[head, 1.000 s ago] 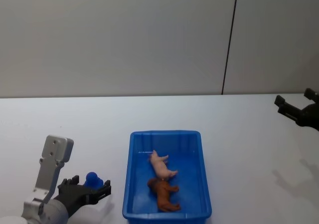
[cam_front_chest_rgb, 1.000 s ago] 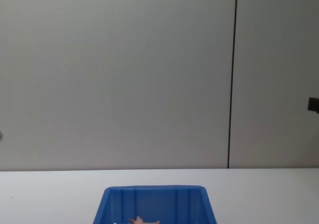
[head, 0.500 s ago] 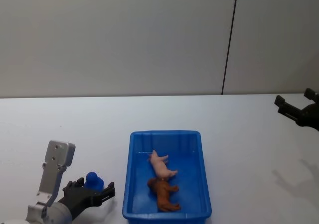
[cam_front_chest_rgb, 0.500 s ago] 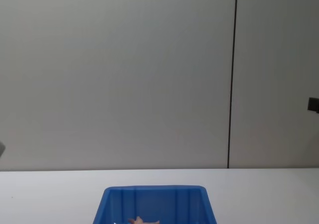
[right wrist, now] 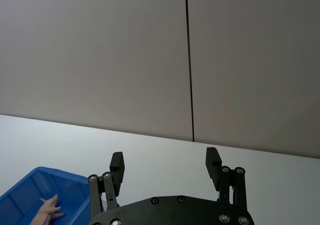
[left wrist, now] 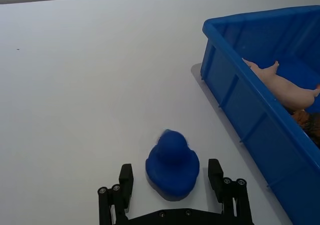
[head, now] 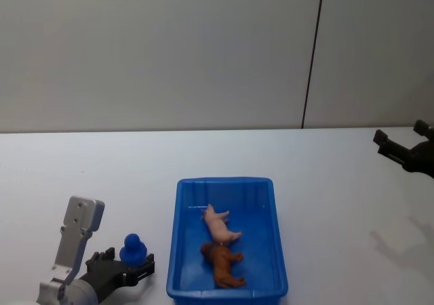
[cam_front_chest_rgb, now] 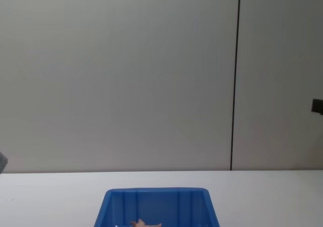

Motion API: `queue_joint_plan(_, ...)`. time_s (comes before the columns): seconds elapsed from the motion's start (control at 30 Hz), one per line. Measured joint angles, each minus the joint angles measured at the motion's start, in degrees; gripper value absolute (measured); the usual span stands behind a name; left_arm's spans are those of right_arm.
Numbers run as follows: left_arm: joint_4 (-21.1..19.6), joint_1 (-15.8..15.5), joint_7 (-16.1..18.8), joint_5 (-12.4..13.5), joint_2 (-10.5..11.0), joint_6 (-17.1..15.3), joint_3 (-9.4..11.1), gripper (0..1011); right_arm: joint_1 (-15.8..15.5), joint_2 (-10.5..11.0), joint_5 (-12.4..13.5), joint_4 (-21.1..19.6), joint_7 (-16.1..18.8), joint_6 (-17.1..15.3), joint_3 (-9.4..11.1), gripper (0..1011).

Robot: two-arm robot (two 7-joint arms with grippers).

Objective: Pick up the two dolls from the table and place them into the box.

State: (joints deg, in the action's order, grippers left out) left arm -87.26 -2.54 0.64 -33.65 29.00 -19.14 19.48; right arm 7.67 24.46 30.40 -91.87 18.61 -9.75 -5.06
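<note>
Both dolls in blue box [head: 182,251]: pink doll [head: 221,226] toward middle, orange-brown doll [head: 222,265] touching it on near side. Left gripper [left wrist: 172,185] low over table [head: 102,176], left of box, fingers spread around small blue toy [left wrist: 172,162], not touching it. Right gripper [right wrist: 165,172] raised at far right, fingers apart, holding nothing

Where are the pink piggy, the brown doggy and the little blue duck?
pink doll [head: 220,227], head view, on its body, inside the box.
brown doll [head: 222,266], head view, on its back.
blue duck [left wrist: 172,164], left wrist view, on its round body.
</note>
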Motion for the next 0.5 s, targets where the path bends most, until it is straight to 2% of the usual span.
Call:
queue_joint_plan(0.17, 0.4, -0.1, -0.2, 0.3, -0.1, 0.0, 0.0, 885, 0.0, 0.0, 0.0, 0.0, 0.0, 0.0, 0.0, 1001)
queue_joint_plan(0.23, 0.5, -0.2, -0.2, 0.3, -0.1, 0.0, 0.0, 801, 0.0, 0.0, 0.0, 0.0, 0.0, 0.0, 0.0, 1001)
queue_joint_plan(0.5, 0.8, -0.2, -0.4, 0.5, -0.2, 0.0, 0.0, 743, 0.0, 0.0, 0.0, 0.0, 0.0, 0.0, 0.0, 1001)
